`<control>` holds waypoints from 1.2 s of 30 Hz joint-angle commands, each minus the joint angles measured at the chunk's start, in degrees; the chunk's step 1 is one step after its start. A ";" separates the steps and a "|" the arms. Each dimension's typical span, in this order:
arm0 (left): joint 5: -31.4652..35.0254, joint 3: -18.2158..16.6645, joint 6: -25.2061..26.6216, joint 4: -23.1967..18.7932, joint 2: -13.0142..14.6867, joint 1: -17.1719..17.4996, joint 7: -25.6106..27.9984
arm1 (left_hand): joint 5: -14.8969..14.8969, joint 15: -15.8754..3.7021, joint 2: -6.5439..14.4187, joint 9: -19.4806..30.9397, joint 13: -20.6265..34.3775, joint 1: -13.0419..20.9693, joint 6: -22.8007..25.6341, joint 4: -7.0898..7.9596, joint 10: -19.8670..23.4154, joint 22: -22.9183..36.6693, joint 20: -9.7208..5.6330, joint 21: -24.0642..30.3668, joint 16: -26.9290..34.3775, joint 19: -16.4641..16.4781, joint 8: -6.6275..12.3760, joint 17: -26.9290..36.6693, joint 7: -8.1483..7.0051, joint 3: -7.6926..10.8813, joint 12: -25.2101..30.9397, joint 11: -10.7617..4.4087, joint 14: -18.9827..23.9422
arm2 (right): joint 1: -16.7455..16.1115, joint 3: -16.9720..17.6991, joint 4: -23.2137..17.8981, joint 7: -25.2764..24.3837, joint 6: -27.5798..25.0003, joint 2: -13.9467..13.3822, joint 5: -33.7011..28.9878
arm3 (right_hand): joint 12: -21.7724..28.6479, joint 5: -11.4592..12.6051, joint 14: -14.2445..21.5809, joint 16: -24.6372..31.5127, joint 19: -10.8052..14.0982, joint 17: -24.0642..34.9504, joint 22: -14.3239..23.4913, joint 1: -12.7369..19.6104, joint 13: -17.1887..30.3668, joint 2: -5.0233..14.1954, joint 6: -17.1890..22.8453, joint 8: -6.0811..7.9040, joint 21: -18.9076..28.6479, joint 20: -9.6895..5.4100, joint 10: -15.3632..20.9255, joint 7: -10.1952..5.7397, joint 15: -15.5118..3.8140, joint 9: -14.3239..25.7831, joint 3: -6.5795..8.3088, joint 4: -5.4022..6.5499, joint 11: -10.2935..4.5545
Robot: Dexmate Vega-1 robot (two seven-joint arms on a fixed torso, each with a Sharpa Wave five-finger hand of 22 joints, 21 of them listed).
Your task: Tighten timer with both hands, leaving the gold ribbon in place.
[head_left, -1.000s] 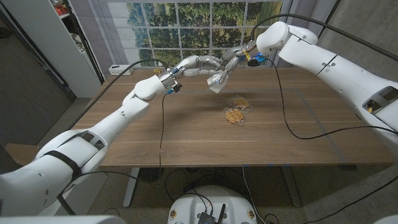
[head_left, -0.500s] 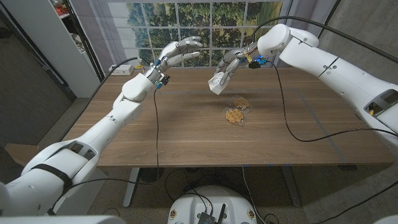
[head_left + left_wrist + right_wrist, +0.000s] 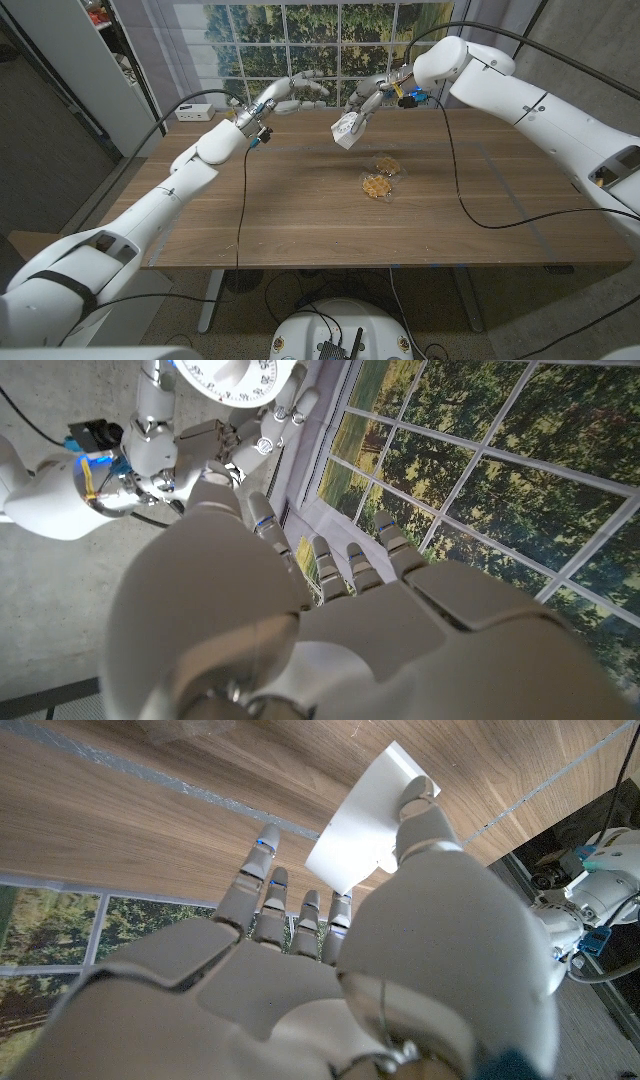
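Observation:
The white timer (image 3: 345,130) hangs in the air above the far middle of the table, gripped by my right hand (image 3: 372,98). In the right wrist view the timer (image 3: 362,820) sits between thumb and fingers as a white block. The left wrist view catches its dial (image 3: 235,374) and the right hand's fingers (image 3: 160,430) around it. My left hand (image 3: 290,92) hovers to the left of the timer, apart from it, fingers stretched out and holding nothing. The gold ribbon (image 3: 377,185) lies on the table below the timer, with a second gold piece (image 3: 388,165) just behind it.
A white power strip (image 3: 195,113) lies at the table's far left corner. A black cable (image 3: 480,215) trails from the right arm across the right half of the table (image 3: 300,220). A window stands close behind the hands.
My left hand has let go of the timer and drawn back to the left, first rising, then dropping a little. The right hand keeps the timer, raised slightly. The ribbon has not moved.

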 commanded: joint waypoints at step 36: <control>11.98 4.99 2.48 -1.33 0.27 -2.87 6.05 | 2.37 -0.49 2.29 -0.24 -2.19 5.41 5.09 -1.93 -1.76 -0.25 0.04 -2.70 0.21 -2.53 1.42 -1.27 -2.73 -0.09 -0.91 -1.01 -3.03 | -1.07 2.12 0.70 -0.59 4.26 0.22 2.49 | -0.64 0.46 0.69 -0.15 0.14 0.15 0.17 -0.24 0.36 1.08 8.92 4.12 0.12 -0.07 0.87 -6.64 -0.11 10.10 0.03 0.51 0.07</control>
